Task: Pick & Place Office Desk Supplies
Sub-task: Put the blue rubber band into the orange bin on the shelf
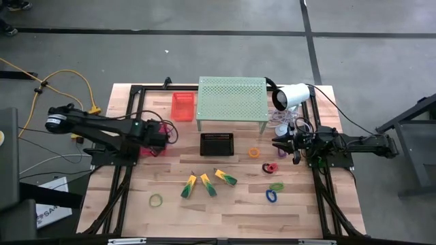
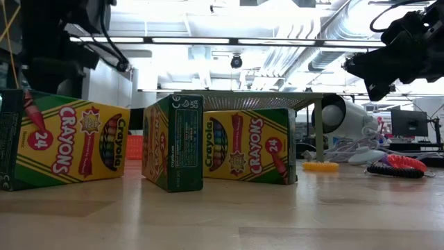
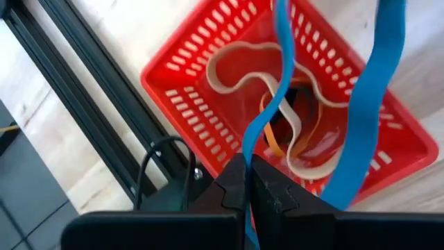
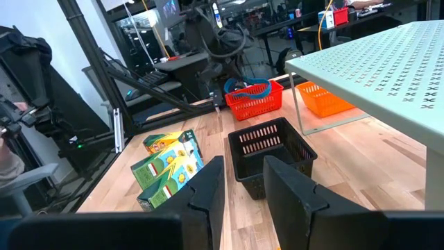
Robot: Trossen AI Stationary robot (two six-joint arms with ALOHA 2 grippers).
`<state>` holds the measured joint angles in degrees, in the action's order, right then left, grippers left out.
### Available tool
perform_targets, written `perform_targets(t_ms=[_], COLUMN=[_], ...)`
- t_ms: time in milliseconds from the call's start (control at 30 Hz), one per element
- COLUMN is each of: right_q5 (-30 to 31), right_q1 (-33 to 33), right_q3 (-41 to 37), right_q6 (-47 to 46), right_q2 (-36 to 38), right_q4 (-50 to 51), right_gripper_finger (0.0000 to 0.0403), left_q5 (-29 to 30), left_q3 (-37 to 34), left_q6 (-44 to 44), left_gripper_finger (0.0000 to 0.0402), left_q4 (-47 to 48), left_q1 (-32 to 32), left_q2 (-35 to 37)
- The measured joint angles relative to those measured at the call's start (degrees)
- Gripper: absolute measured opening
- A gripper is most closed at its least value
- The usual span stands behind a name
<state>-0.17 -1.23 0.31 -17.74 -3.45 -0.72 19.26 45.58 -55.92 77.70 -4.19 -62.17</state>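
Blue band (image 3: 361,132) — pinched in the closed left hand (image 3: 248,182) above the red basket (image 3: 187,104), left of frame; right hand (image 4: 243,182) — parted, holding nothing, right of the tabletop (image 1: 231,211).

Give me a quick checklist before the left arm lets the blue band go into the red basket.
1. Left tool shut on the blue band: ok.
2. Band hanging over the red basket: ok.
3. Room left in the basket beside the tan bands: ok.
4. Band's lower end inside the basket rim: cannot tell.
5. Right tool open, empty and away from the basket: ok.
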Motion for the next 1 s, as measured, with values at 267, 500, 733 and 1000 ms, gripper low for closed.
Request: perform_targets(t_ms=[267,500,733,1000], right_q5=[0.00,-0.01,-0.01,-0.01], right_q1=[0.00,0.00,0.00,0.00], right_q3=[-0.01,0.01,0.01,-0.01], right_q6=[0.00,0.00,0.00,0.00], right_q2=[-0.01,0.01,0.01,-0.01], right_q4=[-0.01,-0.01,0.01,-0.01], right_gripper_finger=[0.0090,0.0090,0.0090,0.0090], left_q5=[-2.27,-4.05,0.00,5.81], left_q3=[0.00,0.00,0.00,0.00], left_q6=[-2.19,-2.01,-3.05,-8.95], left_gripper_finger=[0.0001,0.0001,0.0001,0.0001], left_q4=[1.91,2.03,6.49,12.33], left_q1=[0.00,0.00,-0.01,0.00], left_q2=[-4.83,-7.21,-8.73,-8.57])
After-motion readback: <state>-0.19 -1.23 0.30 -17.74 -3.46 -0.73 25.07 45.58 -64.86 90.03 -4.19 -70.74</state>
